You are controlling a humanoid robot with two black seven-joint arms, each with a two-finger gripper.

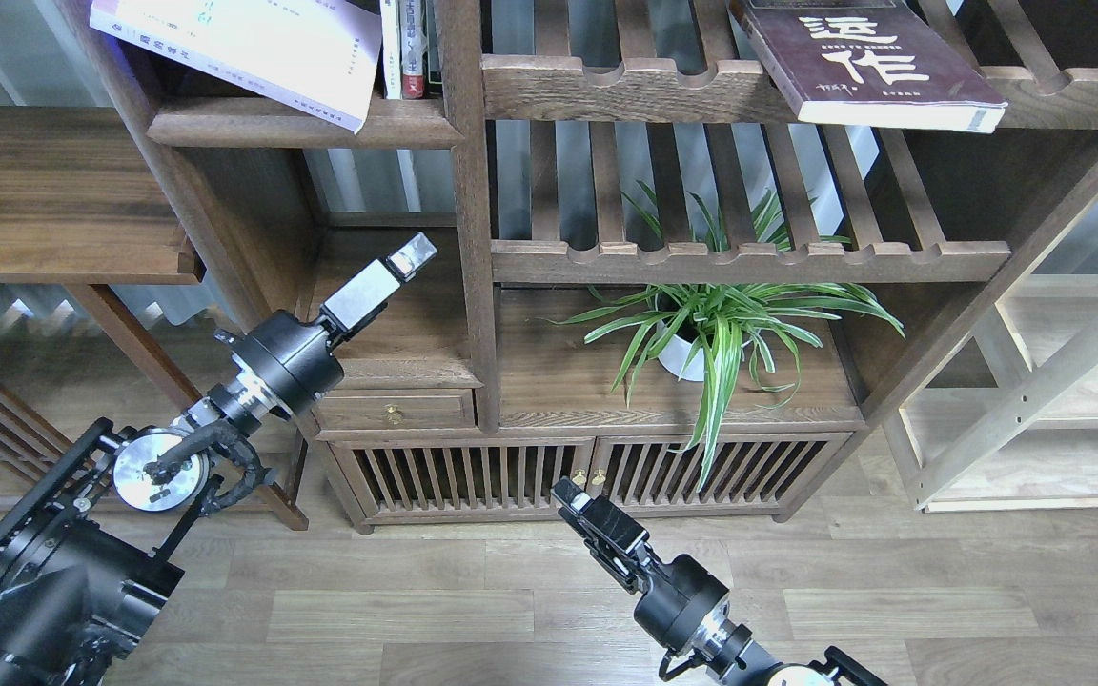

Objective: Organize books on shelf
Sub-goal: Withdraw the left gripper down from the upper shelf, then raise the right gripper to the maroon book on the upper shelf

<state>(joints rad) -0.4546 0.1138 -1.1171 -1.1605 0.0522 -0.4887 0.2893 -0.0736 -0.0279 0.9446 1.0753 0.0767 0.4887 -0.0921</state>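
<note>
A pale lavender-white book (254, 48) lies slanted on the solid dark-brown shelf (301, 124) at the top left, with one corner sticking out over the rounded front edge. A larger dark maroon book (868, 62) with big white characters rests on the slatted shelf at the top right and overhangs its rail. My left gripper (411, 255) is well below the shelf, in front of the lower open compartment, seen side-on and holding nothing. My right gripper (573, 500) hovers low over the floor before the cabinet doors, dark and side-on.
Thin upright books (406, 48) stand beside the pale book against the post. A spider plant in a white pot (711, 329) fills the lower middle compartment. A small drawer (392, 410) sits under my left gripper. A pale wood rack (1035, 381) stands right, a dark side table (53, 191) left.
</note>
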